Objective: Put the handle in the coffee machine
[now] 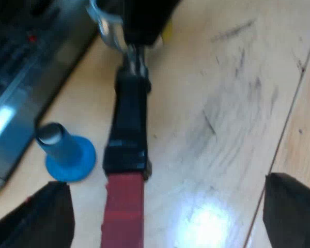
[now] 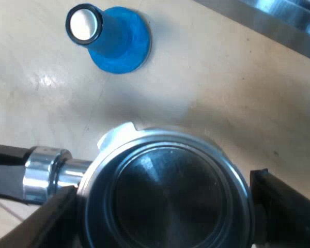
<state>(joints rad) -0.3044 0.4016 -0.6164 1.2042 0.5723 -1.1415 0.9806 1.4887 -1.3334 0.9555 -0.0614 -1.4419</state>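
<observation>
Found holder (image 1: 128, 129) not yet in machine (image 1: 20, 77), out over table (image 1: 222, 103) near blue tamper (image 1: 67, 152), clamped at its metal basket by right gripper (image 2: 163, 206), flanked at red end by wide-open left gripper (image 1: 165, 206); judged locking into machine's front outstanding.

The desk (image 1: 222, 62) is pale, light-grained wood with a soft sheen. A thin dark seam (image 1: 289, 119) runs slantwise across it. Near the seam lies a scatter of dark scuffs (image 1: 232, 98), perhaps scratches or smudges. Farther along the seam a bright white glare (image 1: 204, 225) shines off the wood. From the right wrist, the desk (image 2: 222, 88) looks creamy, with a faint glint (image 2: 46, 80).
</observation>
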